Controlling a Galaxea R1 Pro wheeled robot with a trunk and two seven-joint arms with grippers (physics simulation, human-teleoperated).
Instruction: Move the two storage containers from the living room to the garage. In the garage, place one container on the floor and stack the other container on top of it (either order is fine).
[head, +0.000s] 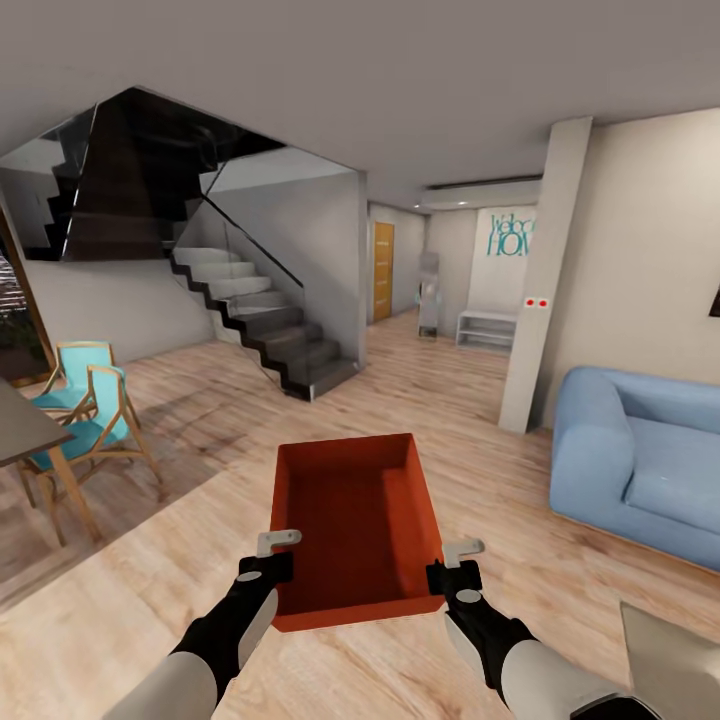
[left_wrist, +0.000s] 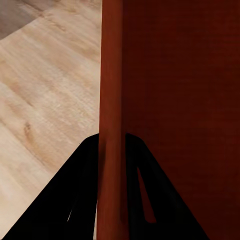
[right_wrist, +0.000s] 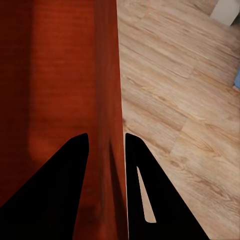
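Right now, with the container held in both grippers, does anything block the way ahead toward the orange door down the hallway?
Nothing visible does. The storage container is clamped by the left gripper and right gripper over bare wood-plank floor. The staircase stands left, the white pillar and blue sofa right, leaving an open lane to the orange door.

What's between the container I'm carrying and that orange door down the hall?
In the head view, only bare wood-plank floor runs from the storage container to the orange door; the staircase flanks the path's left.
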